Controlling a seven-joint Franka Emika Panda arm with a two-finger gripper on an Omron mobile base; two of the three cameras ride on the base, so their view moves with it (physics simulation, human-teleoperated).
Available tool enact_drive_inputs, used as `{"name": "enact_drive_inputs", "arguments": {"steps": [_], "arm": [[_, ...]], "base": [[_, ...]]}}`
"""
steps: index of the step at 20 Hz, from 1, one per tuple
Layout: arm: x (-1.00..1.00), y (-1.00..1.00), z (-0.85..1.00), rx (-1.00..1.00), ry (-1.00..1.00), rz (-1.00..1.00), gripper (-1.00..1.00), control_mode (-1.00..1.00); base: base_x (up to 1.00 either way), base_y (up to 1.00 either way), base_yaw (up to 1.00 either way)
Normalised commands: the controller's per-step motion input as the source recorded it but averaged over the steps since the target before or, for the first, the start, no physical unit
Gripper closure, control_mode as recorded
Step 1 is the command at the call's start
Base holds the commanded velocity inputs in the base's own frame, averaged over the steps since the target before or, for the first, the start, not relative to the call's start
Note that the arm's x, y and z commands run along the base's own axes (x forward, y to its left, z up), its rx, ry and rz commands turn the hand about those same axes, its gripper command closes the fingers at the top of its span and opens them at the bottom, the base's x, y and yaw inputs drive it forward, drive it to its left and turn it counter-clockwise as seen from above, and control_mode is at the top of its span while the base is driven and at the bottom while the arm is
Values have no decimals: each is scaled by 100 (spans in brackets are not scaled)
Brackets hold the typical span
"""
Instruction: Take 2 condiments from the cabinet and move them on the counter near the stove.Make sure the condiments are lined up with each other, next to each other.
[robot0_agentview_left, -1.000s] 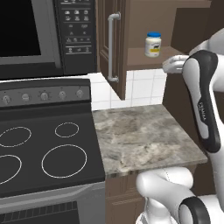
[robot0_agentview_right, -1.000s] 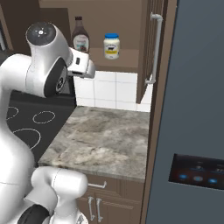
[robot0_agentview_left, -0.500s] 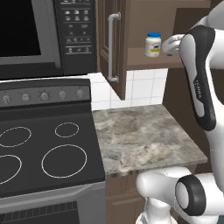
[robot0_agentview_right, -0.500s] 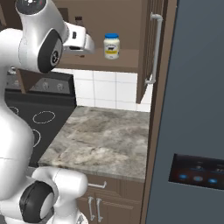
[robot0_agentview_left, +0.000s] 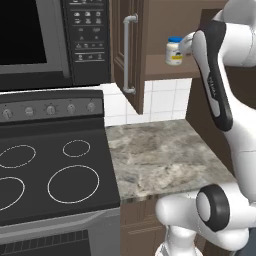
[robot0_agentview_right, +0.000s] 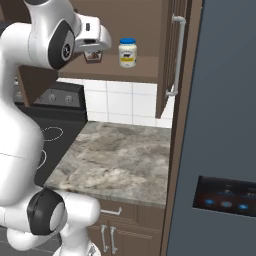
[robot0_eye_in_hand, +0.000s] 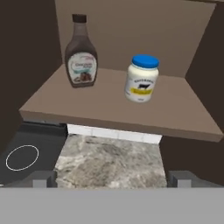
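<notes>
Hand view looks straight into the open cabinet (robot0_eye_in_hand: 131, 26), where the two condiments stand upright on its plain brown shelf: a white jar (robot0_eye_in_hand: 141, 79) with a blue lid and yellowish label on the right, and a taller dark brown bottle (robot0_eye_in_hand: 81, 51) with a dark cap and pale label on the left, set slightly farther back. They stand apart, nothing between them. The gripper (robot0_eye_in_hand: 112, 179) hangs in front of the shelf, short of both containers, its grey fingertips (robot0_eye_in_hand: 42, 179) spread wide with nothing between them. Below the shelf lies the marbled grey-beige counter (robot0_eye_in_hand: 109, 162), bare stone with brown veining, backed by white tile. To its left sits the black glass stove (robot0_agentview_left: 50, 170) with white burner rings and a grey row of round knobs. In the left base view a cabinet door (robot0_agentview_left: 130, 50) with a long silver bar handle stands open beside the black microwave (robot0_agentview_left: 45, 40). In the right base view a tall grey refrigerator (robot0_agentview_right: 220, 125) rises on the right.
</notes>
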Motion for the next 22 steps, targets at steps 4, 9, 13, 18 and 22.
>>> {"name": "enact_drive_inputs", "arguments": {"steps": [4,9,13,18,22], "arm": [[41,0,-1,-6,-18,-2,-100,-100],[35,-10,0,-3,-16,-4,-100,-100],[32,-14,0,0,-2,-7,-100,-100],[44,-9,0,0,3,-11,-100,-100],[50,-3,1,0,4,-8,-100,-100]], "base": [[0,0,0],[0,0,0],[0,0,0],[0,0,0],[0,0,0]]}}
